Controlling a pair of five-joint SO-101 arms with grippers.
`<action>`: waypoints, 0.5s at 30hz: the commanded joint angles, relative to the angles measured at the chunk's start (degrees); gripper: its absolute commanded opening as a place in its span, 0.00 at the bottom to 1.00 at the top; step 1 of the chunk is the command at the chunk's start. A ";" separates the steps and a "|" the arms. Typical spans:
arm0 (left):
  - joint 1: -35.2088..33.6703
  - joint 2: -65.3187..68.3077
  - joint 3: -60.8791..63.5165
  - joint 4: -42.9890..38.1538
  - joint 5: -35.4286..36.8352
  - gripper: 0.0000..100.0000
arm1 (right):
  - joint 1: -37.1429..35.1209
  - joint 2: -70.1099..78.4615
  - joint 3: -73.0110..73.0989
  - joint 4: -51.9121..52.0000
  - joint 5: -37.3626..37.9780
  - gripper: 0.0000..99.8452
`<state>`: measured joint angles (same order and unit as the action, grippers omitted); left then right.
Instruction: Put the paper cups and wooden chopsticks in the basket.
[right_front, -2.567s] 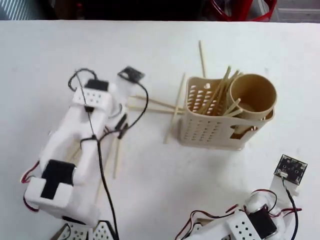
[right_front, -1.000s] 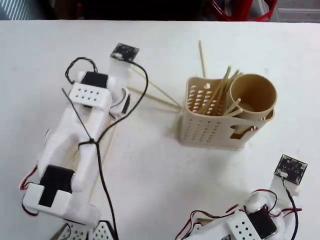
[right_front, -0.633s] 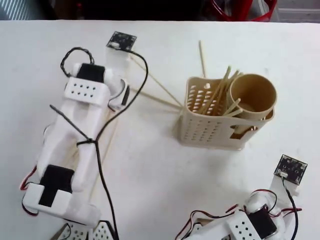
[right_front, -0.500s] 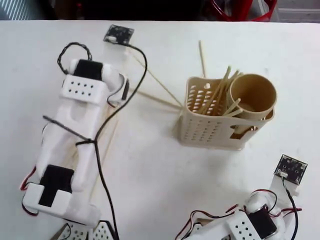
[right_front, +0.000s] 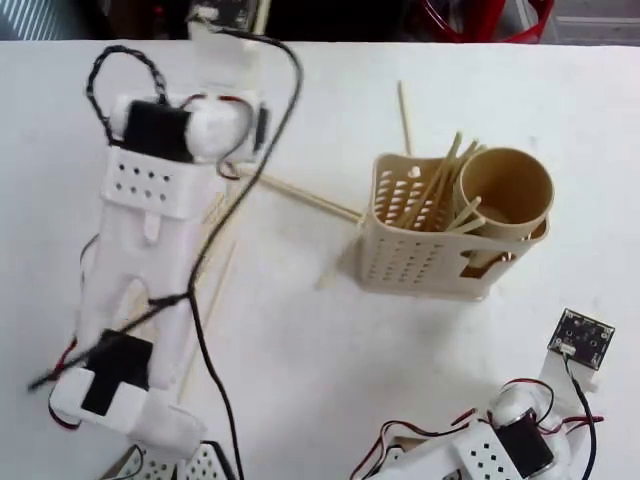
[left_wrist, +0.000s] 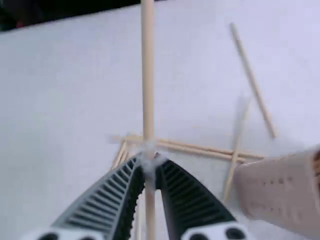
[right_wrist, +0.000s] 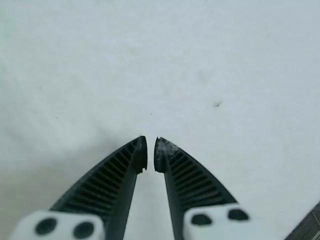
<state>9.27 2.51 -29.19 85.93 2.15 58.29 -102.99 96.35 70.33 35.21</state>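
Two arms are mine at the white table (right_front: 520, 90), and I go from the big things to the small ones. My left arm (right_front: 150, 240) is raised over the left part of the table, I think to lift its load free of the pile. The basket (right_front: 420, 260) stands upright to the right of it, well apart, with its top open so that things can be dropped in from above. One paper cup (right_front: 505, 190) stands already inside, at the basket's right end, and several chopsticks (right_front: 440, 190) lean beside it. Some loose chopsticks (right_front: 300, 197) lie crossed on the table between my left arm and the basket, and a lone chopstick (right_front: 404, 115) lies behind the basket; these are what is left to do. My left claw (left_wrist: 150, 167) is closed on a single chopstick (left_wrist: 147, 75), pinched only at the jaw tips, so the long part points away and may swing easily. My right claw (right_wrist: 150, 152) hangs over bare table, jaws almost together and holding nothing, out of the way.
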 joint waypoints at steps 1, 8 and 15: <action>12.35 -1.80 -12.66 -0.62 0.88 0.02 | 0.48 -0.04 0.53 -0.04 0.44 0.04; 26.24 -1.80 -17.05 -5.71 0.70 0.02 | 0.48 -0.04 0.53 -0.04 0.44 0.04; 32.22 -1.36 -16.53 -11.52 -2.20 0.02 | 0.48 -0.04 0.53 -0.04 0.44 0.04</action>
<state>38.99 2.51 -43.60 79.16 2.33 58.29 -102.99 96.35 70.33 35.21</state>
